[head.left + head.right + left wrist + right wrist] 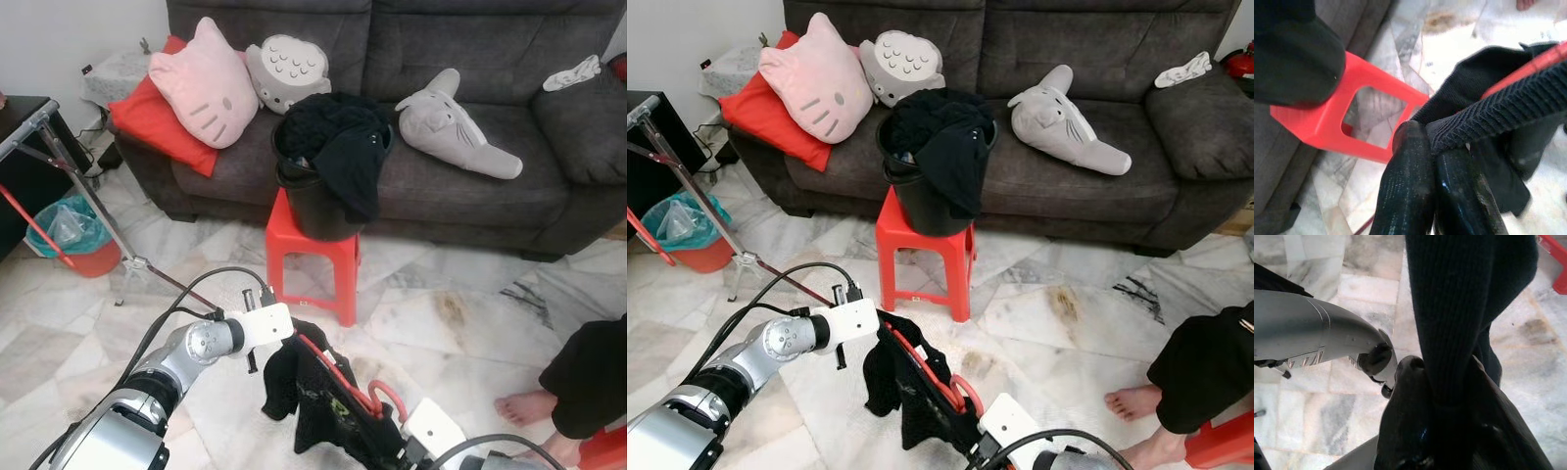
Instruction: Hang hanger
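While my left gripper (1432, 147) and right gripper (1442, 406) both clamp the black knit garment (318, 397) on its red plastic hanger (338, 377), the metal drying rack (59, 176) stands well off to my left; hanging remains.

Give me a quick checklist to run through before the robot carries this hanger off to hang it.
1. Left gripper shut on the black garment: ok.
2. Right gripper shut on the garment: ok.
3. Garment draped over the red hanger, off the floor: ok.
4. Hanger hook free to catch a rail: cannot tell, cloth partly covers it.
5. Metal rack on the robot's left, apart from both arms: ok.
6. Person's bare foot near the right arm: not ok, mind it.
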`<state>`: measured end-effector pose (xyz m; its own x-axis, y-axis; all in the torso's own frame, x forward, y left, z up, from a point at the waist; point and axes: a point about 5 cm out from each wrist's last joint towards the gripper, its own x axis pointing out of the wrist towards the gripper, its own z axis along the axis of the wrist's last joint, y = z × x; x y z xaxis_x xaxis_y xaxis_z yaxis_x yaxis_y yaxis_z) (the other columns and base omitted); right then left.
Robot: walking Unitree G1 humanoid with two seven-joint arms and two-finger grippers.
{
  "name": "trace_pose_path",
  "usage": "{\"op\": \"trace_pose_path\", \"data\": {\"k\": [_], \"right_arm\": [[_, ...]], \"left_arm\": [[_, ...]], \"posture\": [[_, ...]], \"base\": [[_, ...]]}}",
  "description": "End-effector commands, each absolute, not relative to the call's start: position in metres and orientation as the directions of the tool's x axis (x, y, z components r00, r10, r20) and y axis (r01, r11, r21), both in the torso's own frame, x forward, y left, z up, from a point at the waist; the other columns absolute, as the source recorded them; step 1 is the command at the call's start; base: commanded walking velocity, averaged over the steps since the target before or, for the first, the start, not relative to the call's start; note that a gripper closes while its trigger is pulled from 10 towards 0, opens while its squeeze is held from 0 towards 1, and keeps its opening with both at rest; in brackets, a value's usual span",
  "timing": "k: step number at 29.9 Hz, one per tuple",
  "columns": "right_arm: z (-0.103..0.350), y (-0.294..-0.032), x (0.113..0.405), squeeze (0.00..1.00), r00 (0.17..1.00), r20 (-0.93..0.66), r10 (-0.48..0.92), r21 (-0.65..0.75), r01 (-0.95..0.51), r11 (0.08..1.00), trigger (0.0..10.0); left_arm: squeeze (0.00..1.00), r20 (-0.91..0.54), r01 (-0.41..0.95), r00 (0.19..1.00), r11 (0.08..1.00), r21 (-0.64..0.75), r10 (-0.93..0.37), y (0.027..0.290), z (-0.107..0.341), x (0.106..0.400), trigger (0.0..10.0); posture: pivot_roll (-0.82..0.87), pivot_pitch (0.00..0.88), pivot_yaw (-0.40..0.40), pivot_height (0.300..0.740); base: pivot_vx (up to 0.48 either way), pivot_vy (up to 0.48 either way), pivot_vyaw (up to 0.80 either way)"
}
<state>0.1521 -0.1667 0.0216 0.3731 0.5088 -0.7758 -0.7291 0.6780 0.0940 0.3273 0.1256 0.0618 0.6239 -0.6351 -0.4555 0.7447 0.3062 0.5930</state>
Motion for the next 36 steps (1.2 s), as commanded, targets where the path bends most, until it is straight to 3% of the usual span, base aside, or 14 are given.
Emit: {"op": "trace_pose_path", "data": {"k": [1, 5, 9, 17, 22, 24, 31, 36], "right_arm": [[-0.004, -0.181, 0.118, 0.00, 0.201, -0.873, 0.444, 0.201, -0.682, 0.703, 10.0], [-0.008, -0.179, 0.111, 0.00, 0.169, -0.876, 0.452, 0.238, -0.664, 0.709, 10.0], [-0.021, -0.189, 0.100, 0.00, 0.137, -0.927, 0.350, 0.185, -0.643, 0.743, 10.0], [-0.037, -0.198, 0.089, 0.00, 0.061, -0.959, 0.276, 0.172, -0.649, 0.741, 10.0], [-0.039, -0.187, 0.093, 0.00, 0.093, -0.930, 0.355, 0.196, -0.693, 0.694, 10.0], [-0.033, -0.166, 0.097, 0.00, 0.079, -0.888, 0.453, 0.236, -0.767, 0.597, 10.0], [-0.039, -0.130, 0.099, 0.00, 0.022, -0.839, 0.544, 0.281, -0.838, 0.468, 10.0], [-0.056, -0.140, 0.097, 0.00, 0.063, -0.861, 0.505, 0.240, -0.825, 0.511, 10.0]], "left_arm": [[0.00, -0.271, 0.562, 0.797, 0.500, 0.659, -0.539, 0.150, 0.100, 0.353, 10.0], [0.00, -0.243, 0.541, 0.808, 0.511, 0.668, -0.537, 0.151, 0.104, 0.355, 10.0], [0.00, -0.274, 0.564, 0.795, 0.490, 0.665, -0.542, 0.152, 0.102, 0.355, 10.0], [0.00, -0.283, 0.571, 0.790, 0.484, 0.663, -0.545, 0.151, 0.100, 0.354, 10.0], [0.00, -0.301, 0.591, 0.775, 0.466, 0.659, -0.556, 0.149, 0.097, 0.352, 10.0], [0.00, -0.313, 0.602, 0.767, 0.459, 0.654, -0.560, 0.149, 0.095, 0.350, 10.0], [0.00, -0.328, 0.625, 0.748, 0.444, 0.642, -0.578, 0.144, 0.091, 0.348, 10.0], [0.00, -0.347, 0.674, 0.702, 0.421, 0.607, -0.622, 0.138, 0.087, 0.343, 10.0]], "posture": [[-0.04, 0.068, 0.055, 0.740], [-0.05, 0.067, 0.054, 0.740], [-0.05, 0.069, 0.056, 0.740], [-0.05, 0.071, 0.055, 0.740], [-0.04, 0.072, 0.056, 0.740], [-0.04, 0.073, 0.057, 0.740], [-0.05, 0.072, 0.055, 0.740], [-0.05, 0.073, 0.054, 0.740]], "base": [[0.000, 0.000, 0.00], [0.000, 0.000, 0.00], [0.000, 0.000, 0.00], [0.000, 0.000, 0.00], [0.000, 0.000, 0.00], [0.000, 0.000, 0.00], [0.000, 0.000, 0.00], [0.000, 0.000, 0.00]]}}
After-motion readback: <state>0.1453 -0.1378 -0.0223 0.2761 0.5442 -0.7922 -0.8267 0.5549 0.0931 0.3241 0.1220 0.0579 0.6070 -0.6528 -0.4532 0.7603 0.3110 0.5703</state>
